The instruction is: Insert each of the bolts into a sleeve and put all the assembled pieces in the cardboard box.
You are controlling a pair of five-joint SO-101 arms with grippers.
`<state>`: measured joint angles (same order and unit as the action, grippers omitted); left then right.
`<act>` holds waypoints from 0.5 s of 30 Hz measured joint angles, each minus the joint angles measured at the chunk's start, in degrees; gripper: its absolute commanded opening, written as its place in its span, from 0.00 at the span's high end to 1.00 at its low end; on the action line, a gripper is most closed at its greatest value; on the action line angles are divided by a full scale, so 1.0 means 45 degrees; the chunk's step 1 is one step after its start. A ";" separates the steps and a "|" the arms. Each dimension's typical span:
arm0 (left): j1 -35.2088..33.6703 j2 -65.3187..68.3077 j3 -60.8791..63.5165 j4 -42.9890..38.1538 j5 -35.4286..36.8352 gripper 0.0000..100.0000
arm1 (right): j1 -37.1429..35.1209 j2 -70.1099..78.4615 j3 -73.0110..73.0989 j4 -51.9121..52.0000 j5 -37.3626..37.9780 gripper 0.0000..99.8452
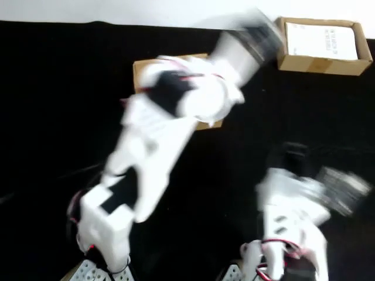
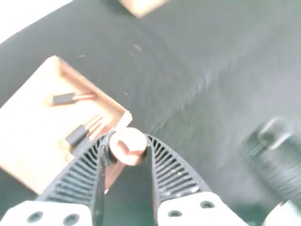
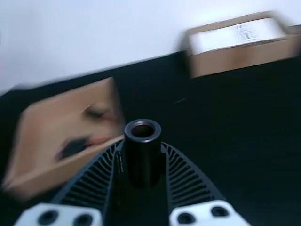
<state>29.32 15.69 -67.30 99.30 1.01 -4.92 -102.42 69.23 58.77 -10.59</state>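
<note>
Bolt (image 2: 128,148) rigid, slick, light: L gripper (image 2: 126,141) clamps head. R gripper (image 3: 142,153) pinches stiff sleeve (image 3: 142,134) mid-body. Box (image 1: 140,70) 12 o'clock on table.

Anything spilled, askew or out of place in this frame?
Nothing stands out: the left gripper holds a copper-coloured bolt, the right gripper a black cylindrical sleeve, and three assembled pieces lie inside the cardboard box.

The table (image 1: 58,88) is seen from overhead; from each wrist it is viewed closely, obliquely. One box (image 1: 140,70) (open) is shared.
</note>
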 measured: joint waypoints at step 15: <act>-0.2110 -0.6232 0.3184 0.0195 0.2618 0.99 | -0.4435 0.3653 0.0215 -0.2657 0.2266 0.99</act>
<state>19.82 -12.35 -52.97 100.18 12.79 -24.88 -85.98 70.20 46.81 -0.40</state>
